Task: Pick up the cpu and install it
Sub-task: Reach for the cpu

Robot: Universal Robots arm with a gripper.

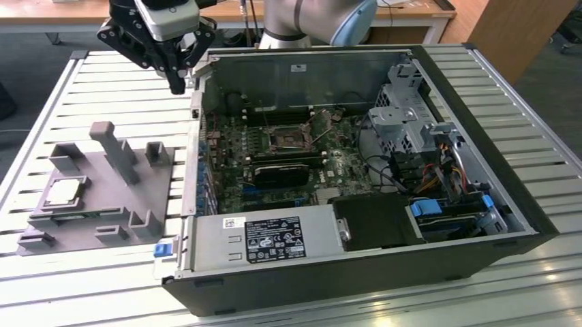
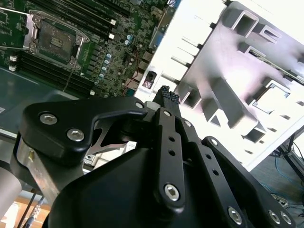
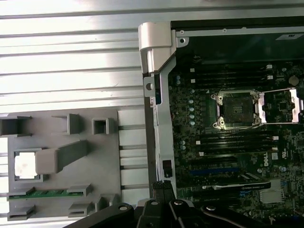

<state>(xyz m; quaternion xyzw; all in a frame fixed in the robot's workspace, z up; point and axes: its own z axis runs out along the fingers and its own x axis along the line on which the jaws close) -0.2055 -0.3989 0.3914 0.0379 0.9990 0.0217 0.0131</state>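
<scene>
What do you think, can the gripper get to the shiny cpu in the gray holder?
Probably yes. The cpu lies uncovered in the gray holder, open from above. The gripper hangs over the edge of the case, and only the holder's tall post stands near the cpu.

Raised arm (image 1: pixel 309 17), gripper (image 1: pixel 176 84) pointing down, fingers (image 2: pixel 166 96) pressed together, empty.

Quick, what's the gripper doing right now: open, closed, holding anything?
Gripper: closed, holding nothing; the cpu lies on the grey holder.
</scene>
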